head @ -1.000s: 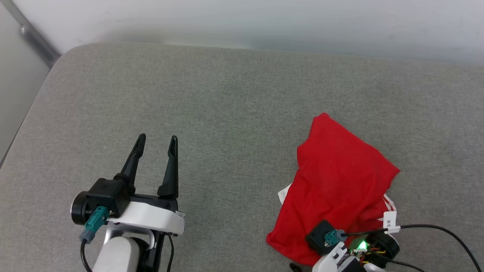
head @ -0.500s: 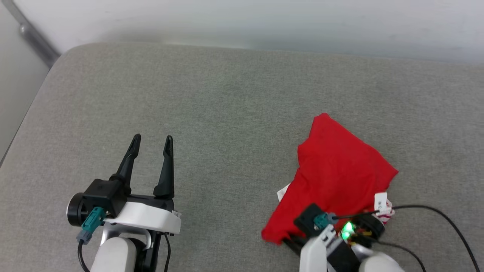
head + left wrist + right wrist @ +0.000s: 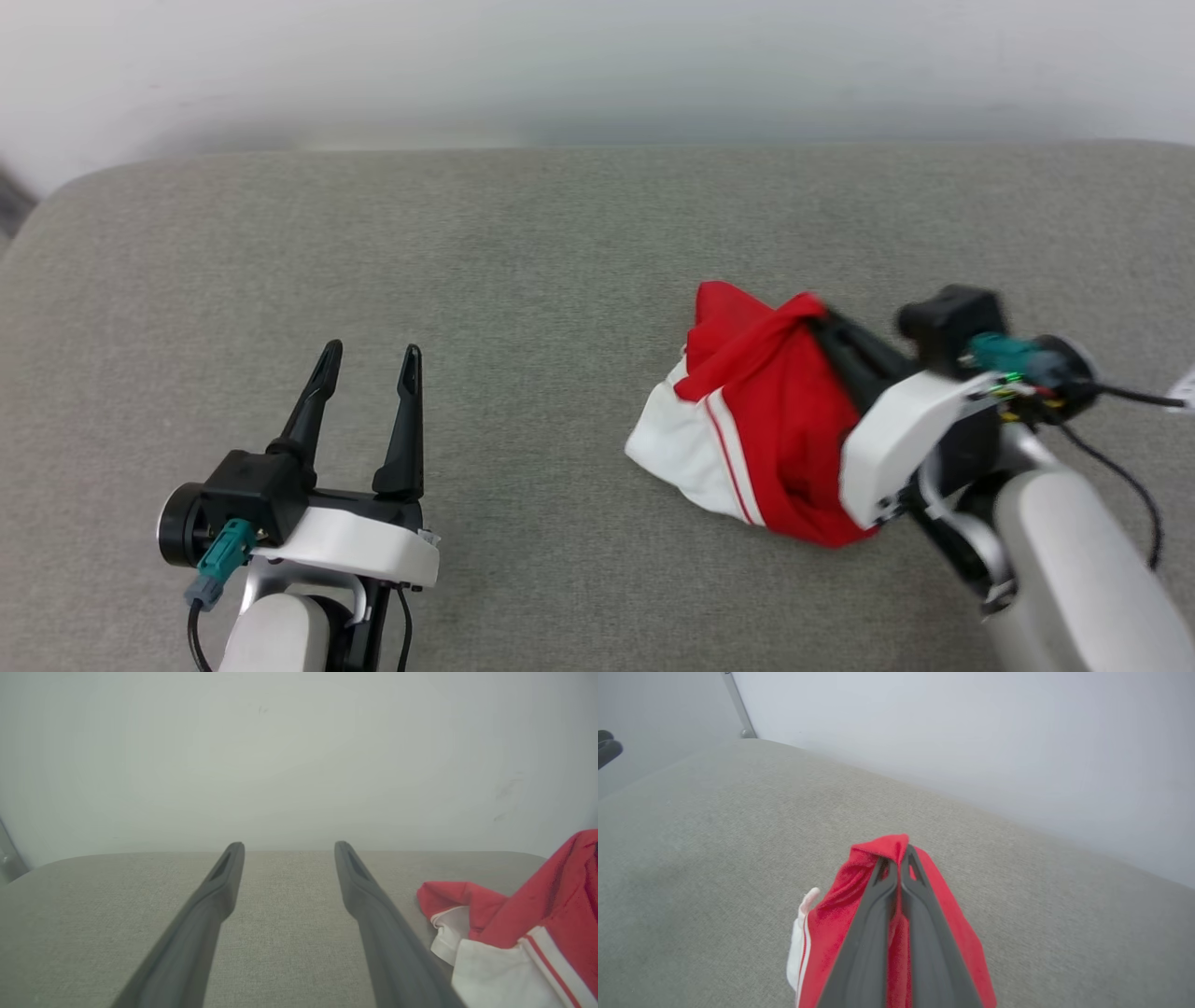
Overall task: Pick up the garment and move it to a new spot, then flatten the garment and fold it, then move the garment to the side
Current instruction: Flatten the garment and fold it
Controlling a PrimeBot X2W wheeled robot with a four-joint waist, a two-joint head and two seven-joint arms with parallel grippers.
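Grey fabric-covered surface [image 3: 523, 233] with rounded corners, bearing one bunched red-and-white shirt [image 3: 766, 411], its lower folds resting right of centre.

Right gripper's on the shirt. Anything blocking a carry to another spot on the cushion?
Nothing visible. The right gripper is shut on the shirt and no other item lies on the grey cushion. The open left gripper hovers over the cushion's left part, apart from the shirt; only a carry far left would meet it.

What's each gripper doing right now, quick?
Left gripper: open, holding nothing.
Right gripper: shut on the garment.
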